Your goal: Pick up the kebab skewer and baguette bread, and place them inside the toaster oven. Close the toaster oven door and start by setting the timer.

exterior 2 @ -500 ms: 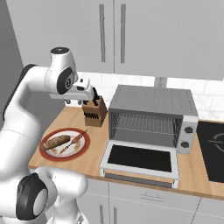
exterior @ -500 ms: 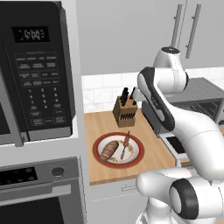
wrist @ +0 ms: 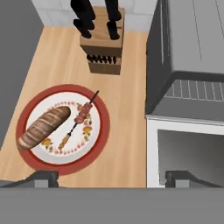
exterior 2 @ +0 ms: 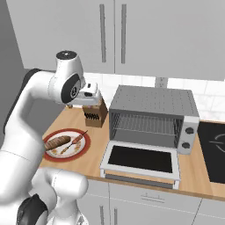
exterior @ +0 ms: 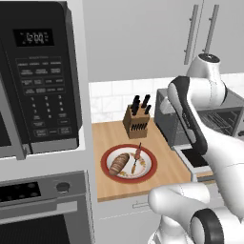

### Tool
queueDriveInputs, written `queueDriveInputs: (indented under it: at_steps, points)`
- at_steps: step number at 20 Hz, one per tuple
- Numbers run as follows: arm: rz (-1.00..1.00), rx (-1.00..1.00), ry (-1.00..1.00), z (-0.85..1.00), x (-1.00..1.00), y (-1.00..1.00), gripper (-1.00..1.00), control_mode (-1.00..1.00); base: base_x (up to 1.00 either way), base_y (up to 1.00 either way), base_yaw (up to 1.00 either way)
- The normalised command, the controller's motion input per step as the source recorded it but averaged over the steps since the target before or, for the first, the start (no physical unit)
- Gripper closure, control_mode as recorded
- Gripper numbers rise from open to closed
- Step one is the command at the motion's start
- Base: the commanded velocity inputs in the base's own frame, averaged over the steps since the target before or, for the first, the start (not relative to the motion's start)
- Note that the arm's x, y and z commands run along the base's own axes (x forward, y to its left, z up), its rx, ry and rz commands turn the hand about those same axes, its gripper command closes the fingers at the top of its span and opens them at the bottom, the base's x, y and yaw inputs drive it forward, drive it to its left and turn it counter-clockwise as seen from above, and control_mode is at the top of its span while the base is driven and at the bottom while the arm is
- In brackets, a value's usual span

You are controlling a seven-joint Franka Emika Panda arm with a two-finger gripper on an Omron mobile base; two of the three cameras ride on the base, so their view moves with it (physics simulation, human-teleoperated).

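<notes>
Over the last half second the white arm has swung a little at its upper joints, toward the toaster oven side. The base has not moved, and nothing on the desk has shifted. The hand now hangs high over the left part of the light wooden desk [wrist: 127,109], looking down on the round red-rimmed white plate [wrist: 26,109]. I read this as a move away from the food, toward the toaster oven, with no part of the task done yet.

The kebab skewer [wrist: 78,118], a thin wooden stick with small reddish-brown and orange chunks, lies on the plate. It runs diagonally, with its bare point reaching past the rim toward the back edge of the desk. The baguette bread [wrist: 43,127], a short brown loaf with darker score marks, lies just beside it on the same plate, on the side away from the oven. The plate sits near the front edge, toward the left end of the desk. A wooden knife block with black handles [wrist: 103,52] stands behind it at the back edge.

The grey metal toaster oven [exterior 2: 154,103] with its ribbed top stands to the right of the plate. Its dark glass door in a silver-grey frame [exterior 2: 140,159] is folded down flat toward the front edge, so the wire rack is free to load.

The gripper [wrist: 113,178] has its jaws spread wide, holds nothing and touches nothing. It is well above the plate, so it must come down a long way, and I expect the thin skewer will need a careful, centred pinch.
</notes>
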Motion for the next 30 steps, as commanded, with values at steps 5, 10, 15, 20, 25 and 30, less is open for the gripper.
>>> queueDriveInputs:
  at_steps: [5, 10, 15, 20, 25, 30]
  points:
    - [0.0, 0.03, -0.12, -0.04, -0.65, -0.96, -1.0, -1.0, 0.0, 0.0, 0.0]
    - [0.0, 0.01, -0.18, -0.22, -0.23, -1.0, -1.0, -1.0, 0.0, 0.0, 0.0]
    - [0.0, 0.0, -0.23, -0.43, -0.08, -0.94, -1.0, -1.0, 0.0, 0.0, 0.0]
    - [0.0, 0.0, -0.29, -0.52, -0.02, -0.84, -1.0, -1.0, 0.0, 0.0, 0.0]
    - [0.0, 0.01, -0.25, -0.4, 0.0, -0.63, -1.0, -1.0, 0.0, 0.0, 0.0]
    - [0.0, 0.09, -0.02, -0.03, 0.0, -0.42, -1.0, -1.0, 0.0, 0.0, 0.0]
